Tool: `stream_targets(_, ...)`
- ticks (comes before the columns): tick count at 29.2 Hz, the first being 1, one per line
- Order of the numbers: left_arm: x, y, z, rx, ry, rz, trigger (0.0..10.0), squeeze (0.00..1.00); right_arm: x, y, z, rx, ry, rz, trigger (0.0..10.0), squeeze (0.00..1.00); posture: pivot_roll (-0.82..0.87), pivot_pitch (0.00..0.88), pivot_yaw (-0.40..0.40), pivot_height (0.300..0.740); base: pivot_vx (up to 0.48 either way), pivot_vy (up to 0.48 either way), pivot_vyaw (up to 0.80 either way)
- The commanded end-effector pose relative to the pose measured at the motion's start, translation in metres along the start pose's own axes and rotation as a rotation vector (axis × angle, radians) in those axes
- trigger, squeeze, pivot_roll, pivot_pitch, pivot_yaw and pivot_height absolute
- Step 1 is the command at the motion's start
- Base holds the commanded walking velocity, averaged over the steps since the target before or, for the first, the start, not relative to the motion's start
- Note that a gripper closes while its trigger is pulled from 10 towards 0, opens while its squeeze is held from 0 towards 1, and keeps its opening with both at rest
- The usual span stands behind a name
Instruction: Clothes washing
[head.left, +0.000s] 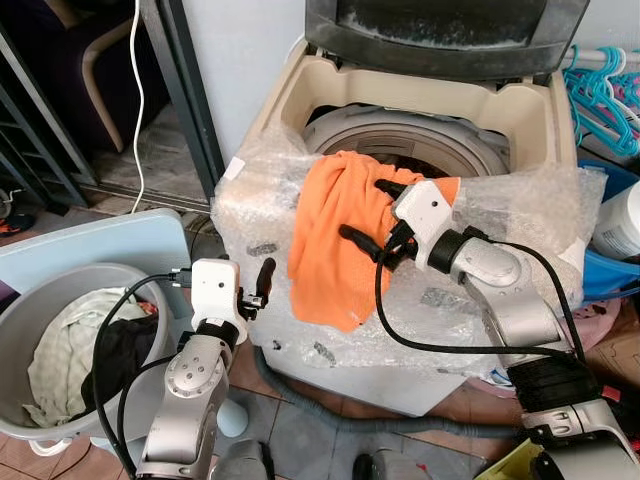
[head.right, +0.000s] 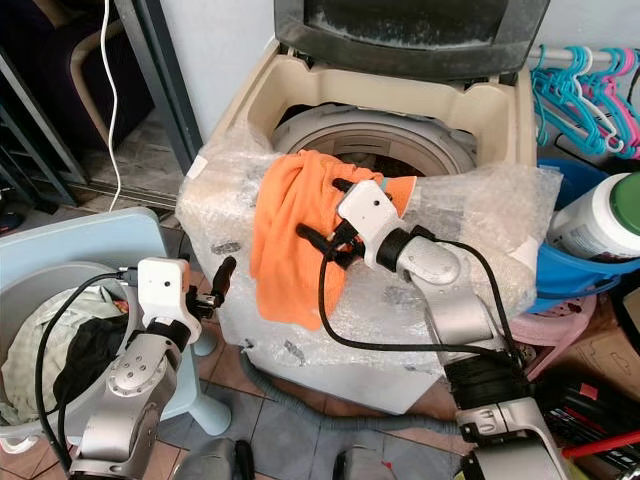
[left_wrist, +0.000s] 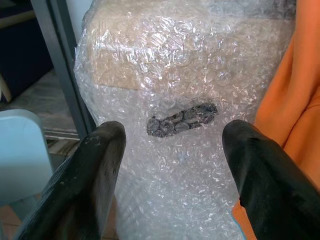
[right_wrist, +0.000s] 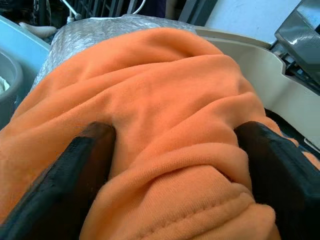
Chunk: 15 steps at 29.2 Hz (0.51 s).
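An orange garment (head.left: 325, 250) hangs over the bubble-wrapped front rim of the top-load washing machine (head.left: 300, 90), whose lid (head.left: 440, 35) stands raised. Its upper part reaches toward the drum opening (head.left: 420, 140). My right gripper (head.left: 368, 210) is open, its two black fingers (right_wrist: 85, 170) spread wide and pressed into the cloth's folds. Lower down, my left gripper (head.left: 260, 288) is open with nothing between its fingers, facing the bubble wrap (left_wrist: 175, 75) on the washer's front, just left of the garment's hanging edge.
A grey laundry basket (head.left: 25, 310) with pale and dark clothes stands at my left, with a light-blue plastic piece (head.left: 100, 245) behind it. Coloured hangers (head.left: 605, 95), a white bottle (head.right: 600, 215) and a blue basin (head.right: 560, 270) crowd the right. A drain hose (head.left: 330, 410) lies on the tiled floor.
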<state>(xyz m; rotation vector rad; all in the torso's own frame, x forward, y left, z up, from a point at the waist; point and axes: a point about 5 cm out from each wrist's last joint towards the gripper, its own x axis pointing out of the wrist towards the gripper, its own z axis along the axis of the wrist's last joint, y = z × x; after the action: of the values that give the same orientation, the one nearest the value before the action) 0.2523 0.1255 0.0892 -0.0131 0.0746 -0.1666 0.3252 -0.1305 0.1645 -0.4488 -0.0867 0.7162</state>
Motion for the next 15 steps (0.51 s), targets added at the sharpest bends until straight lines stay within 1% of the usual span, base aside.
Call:
stream_targets(1, -0.001, 0.0, -0.002, 0.001, 0.012, 0.001, 10.0, 0.0, -0.001, -0.006, -0.014, 0.002, 0.079, -0.054, 0.0, 0.0, 0.02, 0.074, 0.032, 0.74, 0.0, 0.0, 0.0)
stream_targets(3, -0.002, 0.0, -0.002, 0.001, 0.012, 0.001, 10.0, 0.0, -0.002, -0.007, -0.015, 0.0, 0.085, -0.062, 0.0, 0.0, 0.02, 0.076, 0.031, 0.74, 0.0, 0.0, 0.0)
stream_targets(6, -0.002, 0.0, -0.003, -0.001, 0.016, 0.003, 10.0, 0.0, -0.002, -0.017, -0.021, 0.021, 0.11, -0.138, 0.0, 0.0, 0.01, 0.079, 0.029, 0.74, 0.0, 0.0, 0.0)
stream_targets(9, -0.002, 0.0, -0.002, -0.001, 0.016, 0.003, 10.0, 0.0, -0.002, -0.031, -0.024, 0.028, 0.126, -0.195, 0.0, 0.0, 0.02, 0.082, 0.029, 0.74, 0.0, 0.0, 0.0)
stream_targets(10, -0.002, -0.001, -0.002, -0.001, 0.016, 0.003, 10.0, 0.0, -0.002, -0.041, -0.024, 0.031, 0.134, -0.216, 0.0, 0.0, 0.02, 0.082, 0.027, 0.74, 0.0, 0.0, 0.0)
stream_targets(12, -0.003, 0.0, -0.003, 0.0, 0.016, 0.006, 10.0, 0.0, -0.003, -0.051, -0.024, 0.026, 0.145, -0.237, 0.0, 0.0, 0.02, 0.082, 0.025, 0.74, 0.0, 0.0, 0.0)
stream_targets(13, -0.003, 0.001, -0.003, 0.0, 0.016, 0.011, 10.0, 0.0, -0.005, -0.061, -0.024, 0.04, 0.148, -0.265, 0.0, 0.0, 0.02, 0.081, 0.022, 0.74, 0.0, 0.0, 0.0)
stream_targets(15, -0.003, 0.001, -0.003, 0.0, 0.017, 0.014, 10.0, 0.0, -0.006, -0.068, -0.024, 0.061, 0.148, -0.285, 0.0, 0.0, 0.02, 0.081, 0.021, 0.74, 0.0, 0.0, 0.0)
